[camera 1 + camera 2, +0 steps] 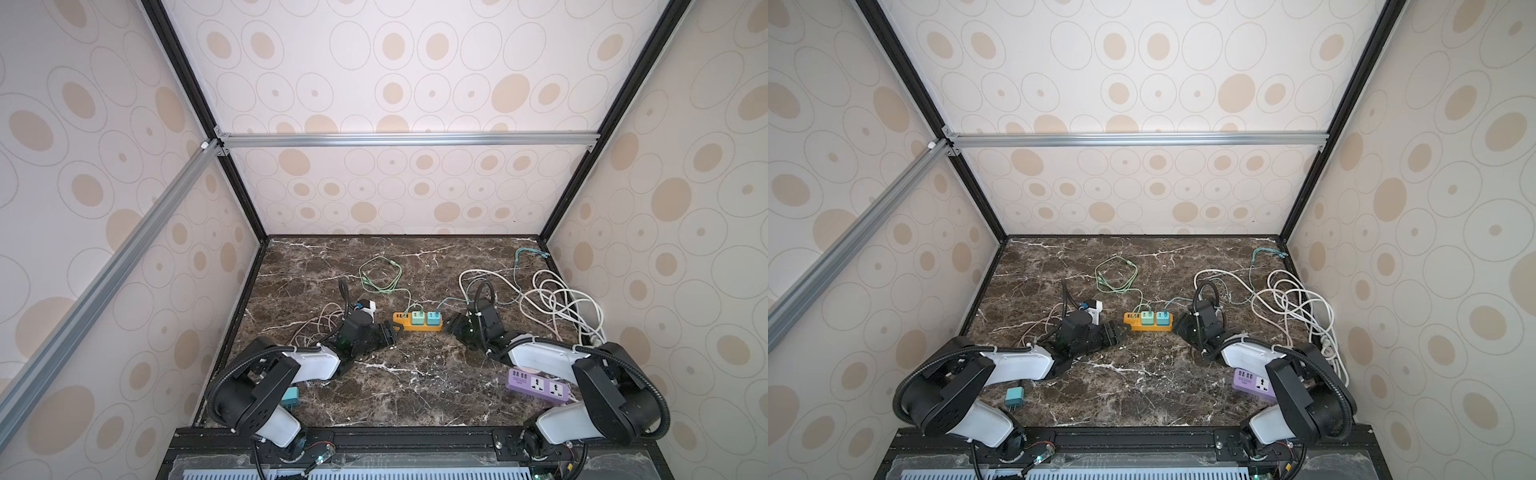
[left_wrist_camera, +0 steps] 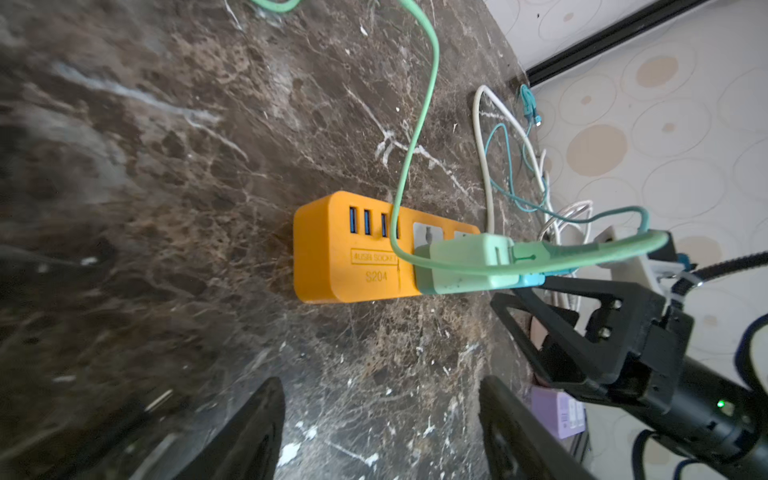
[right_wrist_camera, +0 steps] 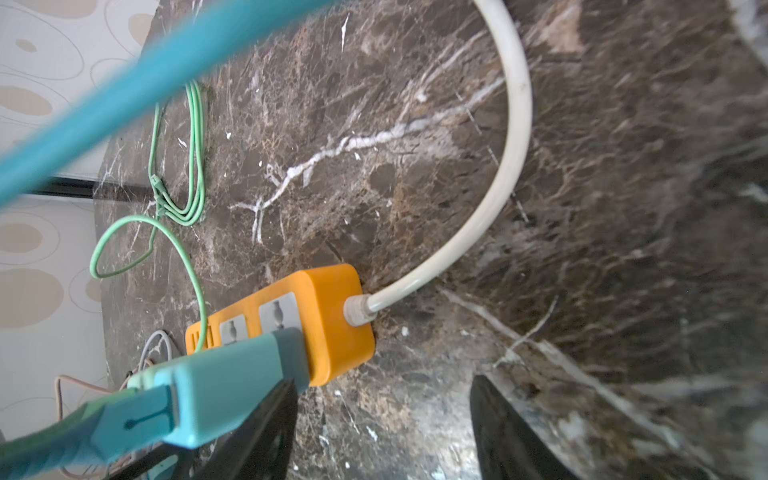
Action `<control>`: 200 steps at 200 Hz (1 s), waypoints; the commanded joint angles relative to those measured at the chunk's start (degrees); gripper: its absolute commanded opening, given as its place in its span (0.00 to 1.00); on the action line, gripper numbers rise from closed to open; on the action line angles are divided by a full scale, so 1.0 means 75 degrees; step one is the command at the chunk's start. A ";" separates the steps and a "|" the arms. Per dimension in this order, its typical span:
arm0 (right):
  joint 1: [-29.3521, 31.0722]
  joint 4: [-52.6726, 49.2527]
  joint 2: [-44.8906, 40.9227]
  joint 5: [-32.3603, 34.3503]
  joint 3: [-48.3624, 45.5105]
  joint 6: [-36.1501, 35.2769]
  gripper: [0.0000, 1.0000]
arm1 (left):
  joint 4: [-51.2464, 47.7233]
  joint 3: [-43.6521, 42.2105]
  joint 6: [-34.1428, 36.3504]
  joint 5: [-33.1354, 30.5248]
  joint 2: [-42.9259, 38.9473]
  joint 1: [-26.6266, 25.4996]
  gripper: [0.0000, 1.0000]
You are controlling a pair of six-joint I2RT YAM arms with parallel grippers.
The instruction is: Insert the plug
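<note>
An orange power strip (image 1: 417, 326) lies mid-table in both top views. A mint plug (image 1: 417, 318) and a teal plug (image 1: 433, 318) sit side by side in its sockets, each with a cable. My left gripper (image 1: 398, 328) is at the strip's left end and stands open, with bare marble between its fingers (image 2: 266, 415). My right gripper (image 1: 448, 326) is at the strip's right end, also open and empty. In the right wrist view the teal plug (image 3: 232, 386) overlaps one of the fingers (image 3: 274, 424). A loose teal plug (image 1: 1014, 397) lies by the left arm's base.
A purple power strip (image 1: 540, 384) lies at front right, partly under the right arm. White cables (image 1: 557, 303) pile up at the right wall. A white adapter (image 1: 369, 307) and thin cables sit behind the left wrist. A coiled green cable (image 1: 380, 276) lies further back.
</note>
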 commanded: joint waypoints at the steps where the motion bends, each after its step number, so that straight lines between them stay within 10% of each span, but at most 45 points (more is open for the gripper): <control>1: -0.0038 0.0674 0.0390 -0.0015 0.0035 0.0439 0.64 | 0.1016 0.0233 -0.0688 0.0087 0.0374 -0.0019 0.70; 80: -0.0061 0.1240 0.1579 0.0179 0.0679 0.0128 0.35 | 0.0949 0.1311 -0.0305 0.0534 0.2004 0.0527 0.46; 200: -0.1055 0.0776 0.4354 -0.0787 0.4014 -0.0785 0.32 | -0.1335 0.4791 0.1544 0.0619 0.4010 0.1341 0.46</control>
